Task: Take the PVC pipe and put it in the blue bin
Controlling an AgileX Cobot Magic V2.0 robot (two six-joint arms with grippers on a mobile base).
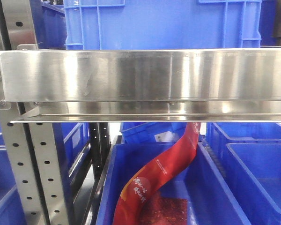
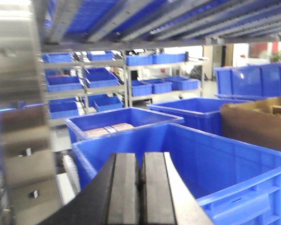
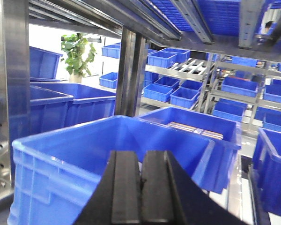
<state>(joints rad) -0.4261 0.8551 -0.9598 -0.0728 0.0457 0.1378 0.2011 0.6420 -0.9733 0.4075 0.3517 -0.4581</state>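
The left end effector [image 2: 140, 190] and the right end effector [image 3: 141, 190] are both shut tight with nothing in them, each close to a blue bin [image 2: 215, 154], and no PVC pipe shows anywhere, so the whole job looks not yet begun.

The red bag [image 1: 152, 178] is hidden at 12 o'clock by the steel shelf rail [image 1: 140, 75] and cut off at 6 o'clock.
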